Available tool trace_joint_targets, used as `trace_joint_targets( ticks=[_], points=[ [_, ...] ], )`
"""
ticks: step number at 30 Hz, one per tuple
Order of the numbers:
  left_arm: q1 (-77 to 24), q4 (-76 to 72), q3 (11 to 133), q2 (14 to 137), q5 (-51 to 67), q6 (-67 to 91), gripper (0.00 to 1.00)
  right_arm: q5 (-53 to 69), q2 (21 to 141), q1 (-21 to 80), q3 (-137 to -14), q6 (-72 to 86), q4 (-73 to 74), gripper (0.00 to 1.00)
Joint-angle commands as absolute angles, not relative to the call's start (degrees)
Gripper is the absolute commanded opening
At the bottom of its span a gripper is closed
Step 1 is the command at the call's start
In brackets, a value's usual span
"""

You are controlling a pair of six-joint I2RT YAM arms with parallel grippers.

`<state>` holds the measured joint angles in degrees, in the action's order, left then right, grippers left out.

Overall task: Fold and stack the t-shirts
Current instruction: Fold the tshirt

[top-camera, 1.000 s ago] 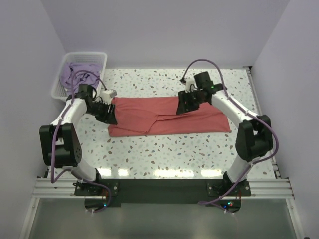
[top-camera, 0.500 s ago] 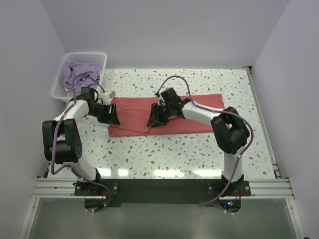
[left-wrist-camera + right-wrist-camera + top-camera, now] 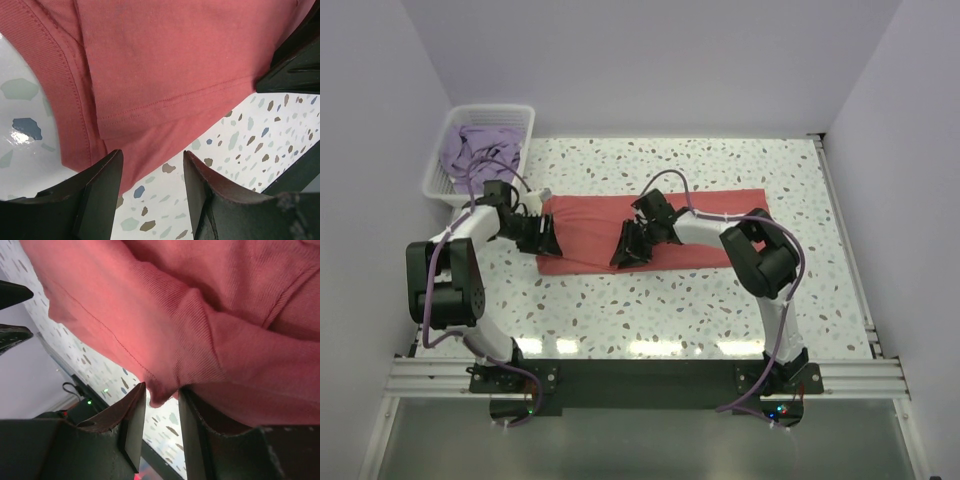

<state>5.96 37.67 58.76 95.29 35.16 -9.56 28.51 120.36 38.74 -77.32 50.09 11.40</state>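
The coral-red t-shirt [image 3: 590, 225] lies spread across the middle of the table. My right gripper [image 3: 625, 248] is over its near edge, left of centre. In the right wrist view the gripper [image 3: 162, 392] is closing on a fold of the coral cloth [image 3: 200, 305]. My left gripper [image 3: 545, 238] is at the shirt's left end. In the left wrist view it [image 3: 151, 165] is open and empty, low over the shirt's hem [image 3: 165, 65]. The lavender t-shirt [image 3: 485, 140] lies crumpled in the basket.
The white lattice basket [image 3: 440, 172] stands at the back left corner of the speckled table [image 3: 650, 300]. Walls close the back and both sides. The right gripper's dark fingers [image 3: 295, 70] show at the right edge of the left wrist view.
My right gripper has moved left and toward the near edge across the coral shirt. The shirt's right end has stayed in place. The left gripper has barely moved.
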Motion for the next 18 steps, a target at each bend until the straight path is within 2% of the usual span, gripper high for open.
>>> trace_joint_targets(
  ticks=[1,7,8,11,18],
  points=[
    [6.0,36.0,58.0,93.4,34.7,-8.5,0.57,30.8,121.1,39.0,-78.1,52.7,9.2,0.35],
    [6.0,36.0,58.7,94.5,34.9,-7.6,0.55,31.9,120.3,38.9,-78.0,52.6,8.6,0.17],
    [5.9,35.9,58.8,94.7,35.2,-7.4,0.54,32.0,120.3,38.9,-78.0,52.5,8.4,0.1],
    [6.0,36.1,59.7,96.5,35.5,-6.9,0.53,32.5,120.8,38.8,-78.0,52.7,8.2,0.0],
    [6.0,36.3,59.3,98.8,36.6,-6.2,0.53,32.7,121.4,37.5,-78.4,52.9,8.1,0.0]
  ],
)
